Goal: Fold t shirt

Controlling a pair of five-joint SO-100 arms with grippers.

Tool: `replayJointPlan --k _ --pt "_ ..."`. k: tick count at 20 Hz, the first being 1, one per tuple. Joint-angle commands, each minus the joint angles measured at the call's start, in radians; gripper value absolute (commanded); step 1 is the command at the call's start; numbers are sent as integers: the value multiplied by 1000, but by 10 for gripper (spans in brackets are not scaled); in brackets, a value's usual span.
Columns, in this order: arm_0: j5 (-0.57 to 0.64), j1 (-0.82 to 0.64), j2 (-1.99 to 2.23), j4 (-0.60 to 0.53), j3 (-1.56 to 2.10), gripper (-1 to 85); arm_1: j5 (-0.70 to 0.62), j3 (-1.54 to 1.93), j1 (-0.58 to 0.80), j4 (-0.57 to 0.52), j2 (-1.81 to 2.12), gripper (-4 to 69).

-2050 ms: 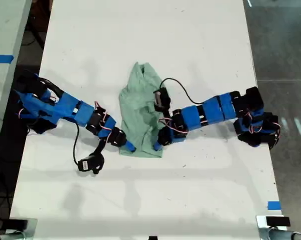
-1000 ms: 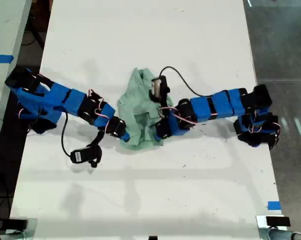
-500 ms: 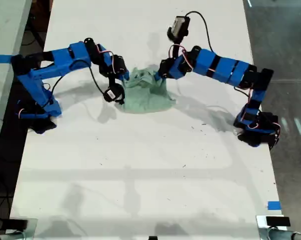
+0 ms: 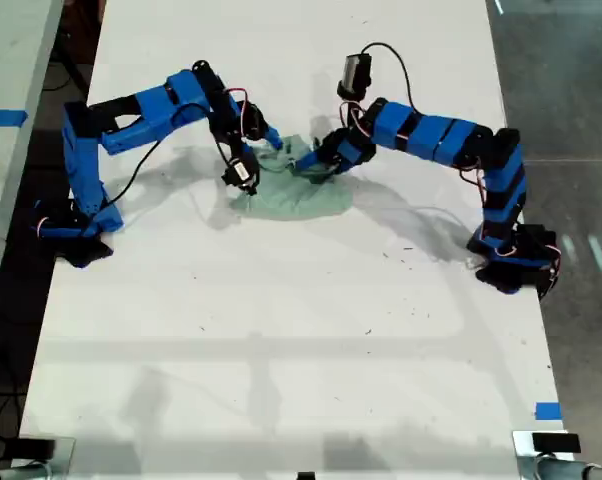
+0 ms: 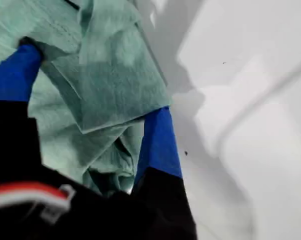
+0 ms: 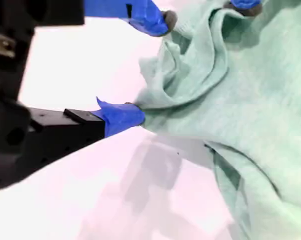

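The pale mint-green t shirt [image 4: 303, 197] lies bunched in a short wrinkled heap on the white table [image 4: 281, 330]. My first gripper [image 5: 90, 82], on the arm from the exterior view's right [image 4: 317, 163], stands open over the heap's far edge, with a folded flap of the t shirt [image 5: 110, 75] lying between its blue fingers. My second gripper [image 6: 150, 67], on the arm from the exterior view's left [image 4: 271, 140], is open at the far left edge of the t shirt [image 6: 230, 100], fingers wide apart. The other gripper's blue tip shows beyond it.
Both arm bases stand at the table's side edges, one [image 4: 71, 225] on the exterior view's left and one [image 4: 511, 260] on its right. Black wrist cameras on cables hang by the grippers [image 4: 239, 172] [image 4: 354, 72]. Blue tape [image 4: 547, 411] marks the near right corner.
Both arms swung from the near side of the shirt to its far side, dragging its near edge over. The long flat shirt is now a short bunched heap, and the jaws have spread.
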Motion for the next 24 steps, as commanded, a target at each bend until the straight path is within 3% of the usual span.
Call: replayJointPlan --k 1,5,8,9,10,14,17,18,20,22,24 --pt "-8 -20 206 114 -107 255 -17 -63 17 126 253 443" --pt "-21 3 635 189 3 208 -5 -2 -2 345 606 415" --pt "-115 127 1088 183 241 21 58 192 -146 423 943 336" --pt "-175 207 1241 163 357 1 95 310 -209 408 1085 205" --pt "-242 282 1411 100 509 1 153 454 -256 377 1244 -6" --pt "-328 572 2206 -463 1420 0 278 1088 -494 141 1776 -4" --pt "-351 712 2270 -650 1873 4 333 1674 -643 18 2326 -4" --pt "-351 719 2269 -658 1948 4 344 1732 -684 49 2301 -5" --pt "-353 703 2269 -517 1996 6 344 1888 -723 11 2309 9" --pt "-339 658 2270 -387 2020 26 436 1977 -712 101 2309 11" --pt "-345 657 2270 -374 2040 38 465 1982 -695 107 2307 42"
